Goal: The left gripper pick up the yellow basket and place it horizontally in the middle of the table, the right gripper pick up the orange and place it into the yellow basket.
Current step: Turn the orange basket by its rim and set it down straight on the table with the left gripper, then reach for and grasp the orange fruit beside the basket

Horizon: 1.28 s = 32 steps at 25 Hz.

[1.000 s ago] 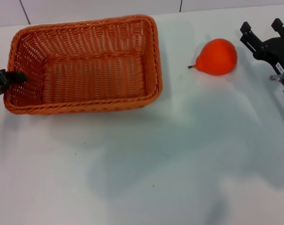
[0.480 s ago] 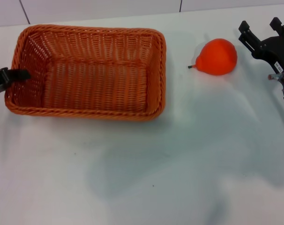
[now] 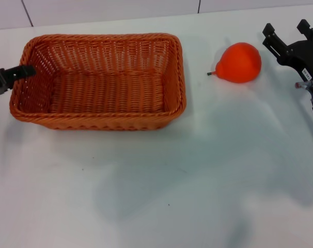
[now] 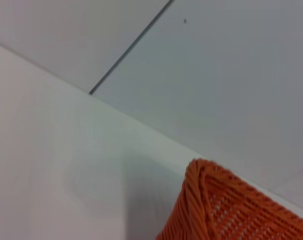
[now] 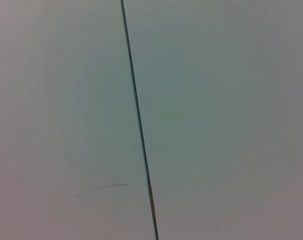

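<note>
1. Left gripper (image 3: 12, 76): black claw, seen only in part at the left edge of the head view. One slim dark finger reaches across to the short left wall of the basket and meets its rim. The fingers are opening at that rim, though the second finger is hidden.

2. Orange basket (image 3: 102, 121): large rectangular wicker basket, orange-brown, with a braided rim and sloping sides. It lies with its long side across the head view, on the left half of the table. Its mouth faces up and nothing is inside. The left wrist view shows one braided corner (image 4: 201, 180) against the pale surface.

3. Right gripper (image 3: 292, 37): black two-fingered claw at the far right edge of the head view, above the tabletop. Its fingers stand spread apart and hold nothing. It sits near the orange, not touching it.

4. Orange (image 3: 240, 62): bright orange fruit, roundish with a tapered end and a short dark stem pointing toward the basket. It rests on the table between the basket and the right gripper, apart from both.

5. Table (image 3: 161, 196): plain white flat top carrying basket and fruit, with soft shadows across its near part.

6. Right wrist view: pale surface crossed by one thin dark seam (image 5: 137, 120); no fingers visible.
</note>
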Tool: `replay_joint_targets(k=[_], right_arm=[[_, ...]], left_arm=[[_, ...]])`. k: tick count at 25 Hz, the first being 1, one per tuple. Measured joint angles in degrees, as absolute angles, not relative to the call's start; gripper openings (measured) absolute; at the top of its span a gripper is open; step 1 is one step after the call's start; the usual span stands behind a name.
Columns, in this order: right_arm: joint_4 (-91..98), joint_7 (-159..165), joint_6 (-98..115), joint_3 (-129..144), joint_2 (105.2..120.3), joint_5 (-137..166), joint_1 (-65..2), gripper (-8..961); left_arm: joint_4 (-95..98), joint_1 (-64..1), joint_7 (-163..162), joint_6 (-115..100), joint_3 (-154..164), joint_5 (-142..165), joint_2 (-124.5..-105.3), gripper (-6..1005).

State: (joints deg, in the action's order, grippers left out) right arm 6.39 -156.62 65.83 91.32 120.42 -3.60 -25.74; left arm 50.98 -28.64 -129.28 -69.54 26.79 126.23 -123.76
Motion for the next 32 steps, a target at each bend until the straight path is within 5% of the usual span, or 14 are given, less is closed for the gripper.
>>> replay_joint_targets(k=[6, 8, 14, 32], right_arm=[[6.25, -156.62, 65.83, 91.34, 120.5, -3.6, -25.66, 947], [6.23, -156.62, 65.83, 91.5, 120.5, -3.6, -25.66, 947], [6.37, -156.62, 66.31, 92.34, 120.45, -3.6, -25.69, 940], [6.4, -156.57, 55.39, 95.73, 120.18, -3.19, -26.89, 920]], left_arm=[[51.06, -27.09, -124.1, -66.92, 26.13, 120.73, -123.73, 633], [51.23, -26.05, -121.01, -65.97, 25.83, 116.79, -123.73, 815], [51.55, -22.98, -111.26, -64.9, 25.54, 103.97, -123.62, 886], [42.79, -19.78, -87.42, -70.65, 24.37, 80.98, -123.93, 886]])
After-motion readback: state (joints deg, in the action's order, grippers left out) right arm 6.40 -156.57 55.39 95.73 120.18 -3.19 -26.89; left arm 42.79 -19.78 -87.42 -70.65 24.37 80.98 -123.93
